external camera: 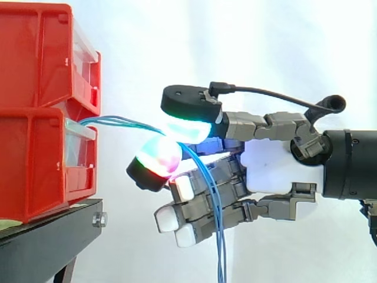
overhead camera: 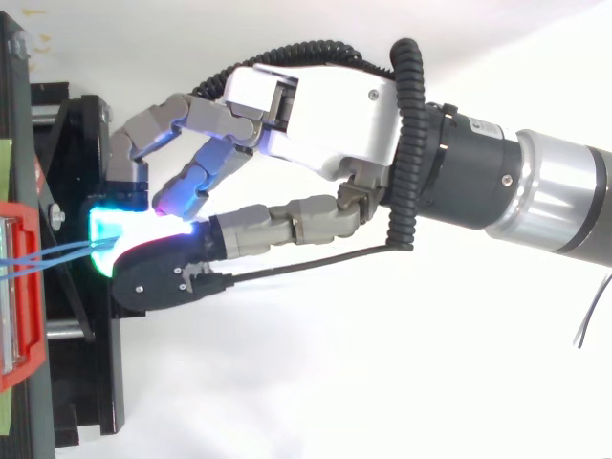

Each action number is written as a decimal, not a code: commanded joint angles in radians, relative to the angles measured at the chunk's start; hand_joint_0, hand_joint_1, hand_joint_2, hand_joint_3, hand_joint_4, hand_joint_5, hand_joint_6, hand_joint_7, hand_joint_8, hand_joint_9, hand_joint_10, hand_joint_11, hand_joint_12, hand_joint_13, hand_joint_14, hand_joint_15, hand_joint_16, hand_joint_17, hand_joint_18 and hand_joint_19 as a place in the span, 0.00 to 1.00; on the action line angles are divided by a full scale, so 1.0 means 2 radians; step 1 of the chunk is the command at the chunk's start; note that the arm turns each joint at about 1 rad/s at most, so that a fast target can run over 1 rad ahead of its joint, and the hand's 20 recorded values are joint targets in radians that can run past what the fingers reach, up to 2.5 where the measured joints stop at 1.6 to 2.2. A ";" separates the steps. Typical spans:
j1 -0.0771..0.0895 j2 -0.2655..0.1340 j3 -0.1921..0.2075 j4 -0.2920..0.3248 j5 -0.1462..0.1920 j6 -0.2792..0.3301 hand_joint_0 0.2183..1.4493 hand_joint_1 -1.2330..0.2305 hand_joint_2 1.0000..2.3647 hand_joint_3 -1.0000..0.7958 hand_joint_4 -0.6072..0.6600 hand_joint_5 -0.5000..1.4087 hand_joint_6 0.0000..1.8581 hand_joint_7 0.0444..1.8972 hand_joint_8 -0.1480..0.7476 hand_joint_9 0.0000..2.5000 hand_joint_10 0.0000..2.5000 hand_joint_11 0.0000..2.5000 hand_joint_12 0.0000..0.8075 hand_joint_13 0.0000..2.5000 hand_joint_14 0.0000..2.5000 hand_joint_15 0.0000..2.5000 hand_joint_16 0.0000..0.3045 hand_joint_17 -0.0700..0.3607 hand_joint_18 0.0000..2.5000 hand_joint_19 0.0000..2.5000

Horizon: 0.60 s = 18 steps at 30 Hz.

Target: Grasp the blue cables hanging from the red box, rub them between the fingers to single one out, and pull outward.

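Your hand (external camera: 272, 166) is clamping the blue cables (external camera: 118, 121) between its fingers (external camera: 187, 127), just off the lower red box (external camera: 35, 162) front edge. You're aiming at rolling lightly, isolating one strand before pulling straight outward.

Two bins (external camera: 41, 88) sit stacked on a stand (external camera: 47, 236) at left. Cables (external camera: 118, 121) lead from the lower bin rightward into the hand (external camera: 271, 162), then hang down.

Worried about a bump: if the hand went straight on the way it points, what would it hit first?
Most likely the front of the lower red bin, where the blue cables pinched by the hand come out; the gap between looks free.
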 commanded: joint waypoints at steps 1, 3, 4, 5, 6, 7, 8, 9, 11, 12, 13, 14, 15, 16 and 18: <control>0.000 0.000 0.000 0.000 -0.001 0.000 0.34 0.29 0.02 0.54 0.48 0.19 0.50 0.55 0.51 0.42 0.01 0.32 0.50 0.36 0.01 0.22 0.19 0.46 0.30 0.21; 0.000 0.000 0.000 -0.001 -0.001 0.000 0.35 0.27 0.02 0.55 0.46 0.18 0.50 0.55 0.50 0.41 0.01 0.32 0.50 0.35 0.01 0.22 0.18 0.46 0.30 0.21; 0.000 0.001 0.001 -0.001 -0.001 0.000 0.36 0.26 0.02 0.55 0.44 0.18 0.50 0.56 0.50 0.40 0.01 0.32 0.48 0.34 0.01 0.22 0.18 0.45 0.29 0.21; 0.000 0.000 0.000 -0.001 -0.001 0.000 0.36 0.26 0.01 0.54 0.44 0.18 0.51 0.55 0.48 0.39 0.01 0.32 0.48 0.34 0.01 0.22 0.18 0.45 0.29 0.21; 0.000 0.001 0.000 -0.001 -0.001 0.000 0.36 0.25 0.01 0.53 0.45 0.18 0.51 0.54 0.48 0.39 0.01 0.32 0.48 0.33 0.01 0.22 0.18 0.45 0.28 0.21; 0.000 0.000 0.000 -0.001 -0.001 0.000 0.36 0.24 0.01 0.50 0.47 0.17 0.51 0.51 0.48 0.38 0.01 0.32 0.47 0.33 0.01 0.21 0.18 0.45 0.28 0.21; 0.000 0.001 0.000 -0.001 -0.001 0.000 0.37 0.24 0.01 0.46 0.50 0.17 0.51 0.49 0.47 0.38 0.01 0.32 0.46 0.32 0.01 0.22 0.18 0.44 0.27 0.21; 0.000 0.000 0.000 -0.002 -0.001 0.000 0.36 0.24 0.01 0.43 0.52 0.17 0.51 0.48 0.47 0.38 0.01 0.32 0.46 0.32 0.01 0.22 0.18 0.44 0.27 0.21; 0.000 0.000 0.000 -0.004 -0.001 0.000 0.34 0.25 0.01 0.36 0.55 0.17 0.50 0.48 0.47 0.38 0.01 0.32 0.46 0.33 0.01 0.22 0.18 0.44 0.27 0.21; 0.000 0.001 0.001 -0.004 -0.001 0.000 0.34 0.27 0.00 0.32 0.55 0.17 0.50 0.47 0.47 0.38 0.01 0.31 0.46 0.33 0.01 0.22 0.18 0.44 0.27 0.22; 0.000 0.000 0.001 -0.004 -0.001 0.000 0.31 0.29 0.00 0.28 0.55 0.17 0.50 0.46 0.48 0.39 0.01 0.32 0.47 0.33 0.01 0.22 0.18 0.44 0.27 0.22; 0.000 0.000 0.000 -0.005 -0.001 0.000 0.30 0.30 0.00 0.28 0.55 0.17 0.50 0.46 0.48 0.39 0.01 0.32 0.47 0.33 0.01 0.22 0.18 0.45 0.27 0.22; 0.000 0.001 0.000 -0.005 -0.001 0.000 0.28 0.32 0.00 0.28 0.56 0.17 0.50 0.47 0.49 0.40 0.01 0.32 0.47 0.34 0.01 0.22 0.18 0.45 0.28 0.22; 0.000 0.001 0.000 -0.004 -0.001 0.000 0.27 0.34 0.00 0.28 0.56 0.18 0.49 0.47 0.49 0.40 0.01 0.32 0.47 0.34 0.01 0.22 0.18 0.45 0.28 0.22; 0.000 0.000 0.000 -0.004 -0.001 0.000 0.26 0.38 0.00 0.28 0.56 0.18 0.49 0.47 0.49 0.40 0.01 0.31 0.48 0.34 0.01 0.22 0.19 0.46 0.28 0.22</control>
